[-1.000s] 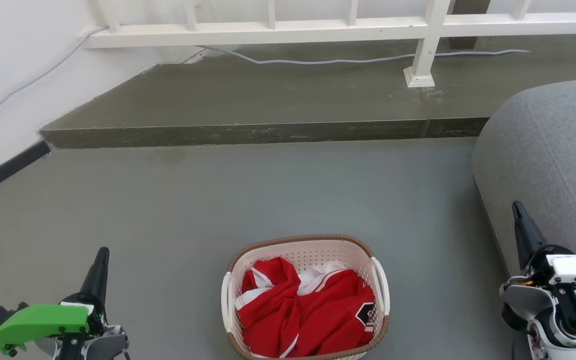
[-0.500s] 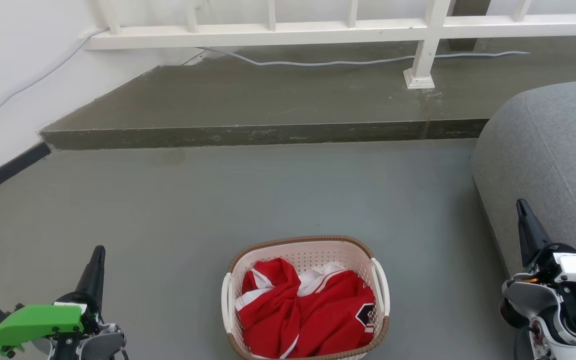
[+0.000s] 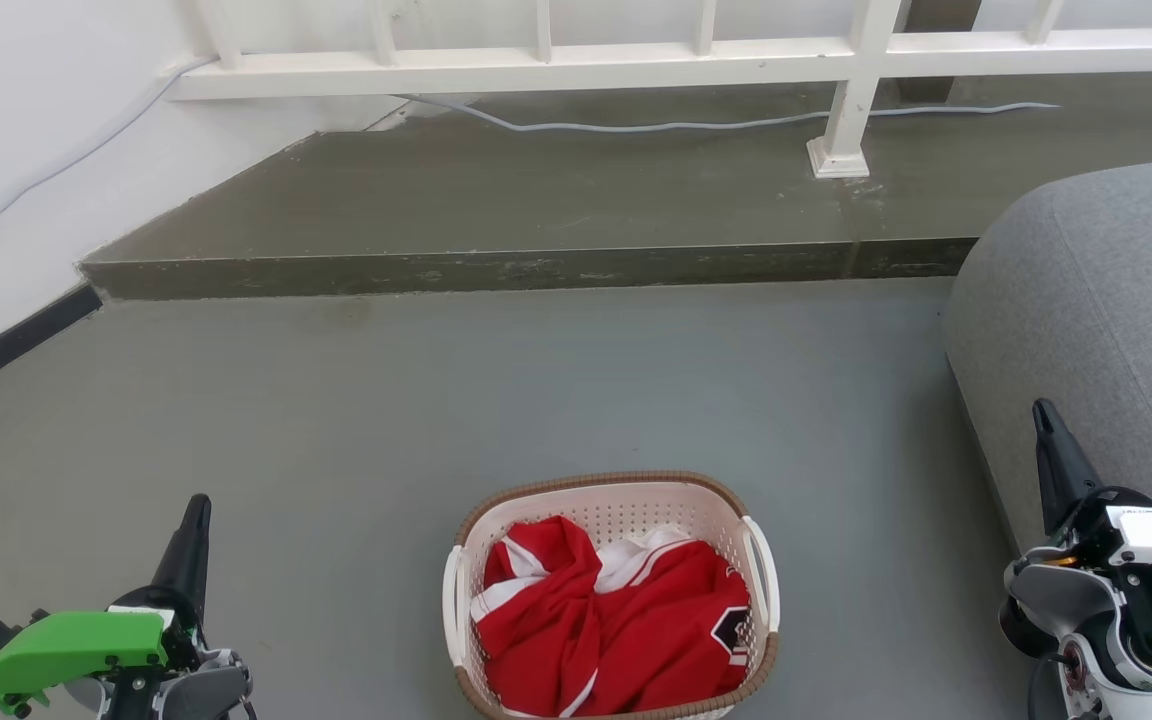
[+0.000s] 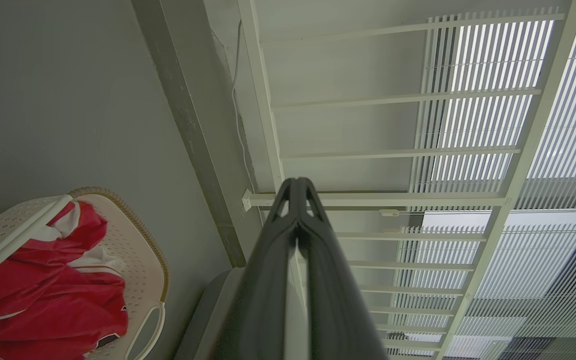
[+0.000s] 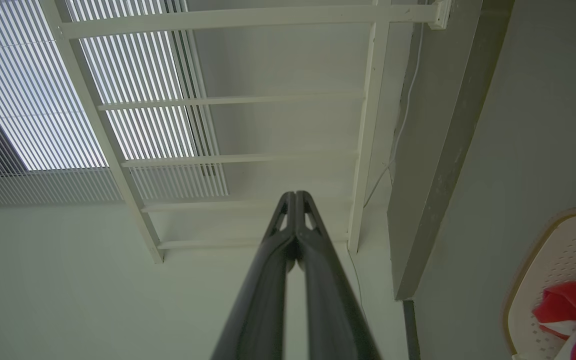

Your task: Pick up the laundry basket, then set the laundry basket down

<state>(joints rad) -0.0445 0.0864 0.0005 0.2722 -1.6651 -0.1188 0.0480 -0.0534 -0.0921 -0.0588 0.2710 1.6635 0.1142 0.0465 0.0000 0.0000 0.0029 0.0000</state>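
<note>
The laundry basket (image 3: 616, 505) stands on the grey floor at the bottom centre of the head view, cream and perforated with a brown rim and white side handles, holding red and white clothes (image 3: 606, 625). My left gripper (image 3: 198, 505) is well to its left, shut and empty, tips together in the left wrist view (image 4: 297, 182). Well to the basket's right, my right gripper (image 3: 1039, 410) is also shut and empty, as its wrist view (image 5: 295, 194) confirms. The basket also appears at the lower left of the left wrist view (image 4: 138, 235) and the lower right of the right wrist view (image 5: 533, 265).
A grey sofa (image 3: 1096, 330) sits close beside the right gripper. A raised concrete step (image 3: 526, 265) crosses behind the basket, with a white railing (image 3: 576, 65) and a cable (image 3: 656, 125) on it. A white wall (image 3: 6, 180) closes the left side.
The whole head picture has shifted slightly down since one second ago, so the camera moved. Both grippers have shifted a little in the picture. The basket stays in place.
</note>
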